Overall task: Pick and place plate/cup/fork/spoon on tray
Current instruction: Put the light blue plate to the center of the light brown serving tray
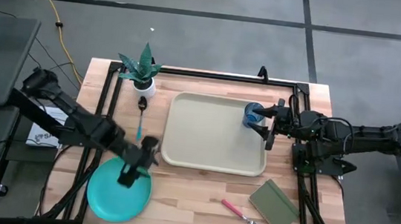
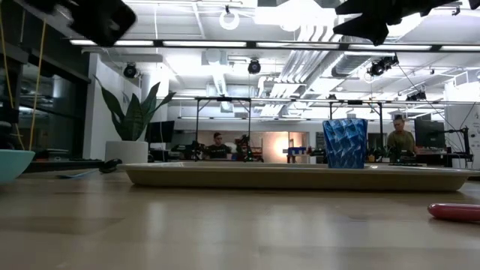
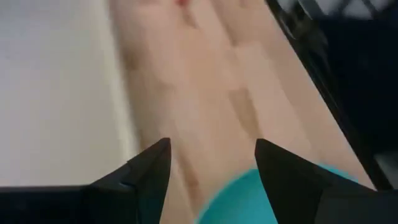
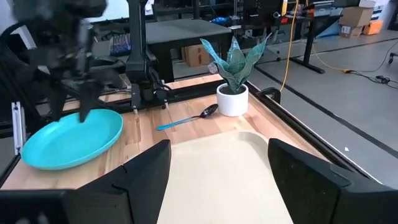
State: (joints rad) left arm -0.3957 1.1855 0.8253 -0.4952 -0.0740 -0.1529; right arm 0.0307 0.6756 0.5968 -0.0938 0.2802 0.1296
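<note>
High view: the left gripper, fingers apart, hovered over the plate's far rim, left of the tray. The right gripper, fingers apart, stood beside the cup.

Low view: the cup stood upright on the tray.

Left wrist view: spread fingers framed the plate.

Evenly bright from ceiling lamps, glaring white in the low view; heavily blurred across the left wrist view; soft shadows on the desk.

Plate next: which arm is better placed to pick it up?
The left. Its open gripper hangs right over the plate, which lies near the table's front left corner. The right gripper is across the tray beside the cup, far from it.
</note>
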